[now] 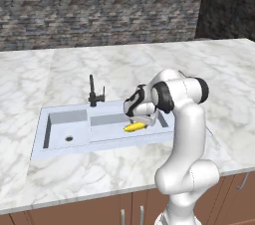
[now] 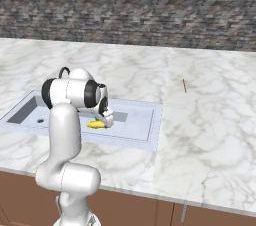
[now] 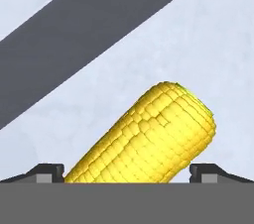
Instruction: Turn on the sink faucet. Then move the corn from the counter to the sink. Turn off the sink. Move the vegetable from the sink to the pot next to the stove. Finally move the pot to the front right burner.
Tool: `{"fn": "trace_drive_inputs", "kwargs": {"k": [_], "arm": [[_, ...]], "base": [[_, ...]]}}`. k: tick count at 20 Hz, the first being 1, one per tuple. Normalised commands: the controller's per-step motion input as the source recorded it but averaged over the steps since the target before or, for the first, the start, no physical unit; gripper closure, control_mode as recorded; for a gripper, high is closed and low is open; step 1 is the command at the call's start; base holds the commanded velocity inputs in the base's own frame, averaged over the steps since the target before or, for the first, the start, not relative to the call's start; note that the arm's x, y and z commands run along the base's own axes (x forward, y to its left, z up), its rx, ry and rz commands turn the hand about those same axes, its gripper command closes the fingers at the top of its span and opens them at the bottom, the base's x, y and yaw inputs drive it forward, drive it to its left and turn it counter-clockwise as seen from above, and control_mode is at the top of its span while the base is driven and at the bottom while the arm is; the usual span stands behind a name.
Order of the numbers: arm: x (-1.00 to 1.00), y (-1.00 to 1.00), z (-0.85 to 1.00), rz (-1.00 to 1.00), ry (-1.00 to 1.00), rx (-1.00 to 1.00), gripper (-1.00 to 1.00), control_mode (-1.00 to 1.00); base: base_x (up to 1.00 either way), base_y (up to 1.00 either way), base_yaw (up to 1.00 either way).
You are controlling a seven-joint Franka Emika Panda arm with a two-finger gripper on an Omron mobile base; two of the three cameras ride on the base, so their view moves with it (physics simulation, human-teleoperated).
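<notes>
My tool stands wide, its two dark fingertips spread on either side of the corn with clear gaps to the cob, so it holds nothing. In the hand view the cob lies between the tips on the pale floor of the basin, its blunt end pointing away from the camera and up to the right, and a dark band of the basin wall runs slantwise behind it. In the left base view my tool is down in the wide right compartment of the sink, directly over the corn, which lies flat on the basin floor toward the near side, its length running left to right. The sink faucet stands upright on the far rim of the sink, left of my tool and apart from it; I cannot tell whether water runs. The small left compartment shows its dark drain hole. From the right base view the corn sits just beneath my tool, partly hidden by my arm. The surface spreads white and veined all around the sink.
</notes>
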Motion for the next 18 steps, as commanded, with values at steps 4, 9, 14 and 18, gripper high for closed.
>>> {"fn": "trace_drive_inputs", "kwargs": {"k": [4,9,14,18], "arm": [[0.13,0.05,-0.32,0.07,-0.02,-0.02,-1.0,-1.0],[-0.01,0.11,-0.32,0.0,-0.02,-0.02,-1.0,-1.0],[0.0,0.19,-0.32,0.0,-0.03,0.0,1.0,-1.0],[0.0,0.04,-0.13,0.0,0.0,0.0,1.0,-1.0]], "base": [[0.0,0.0,0.0],[0.0,0.0,0.0],[0.0,0.0,0.0],[0.0,0.0,0.0]]}}
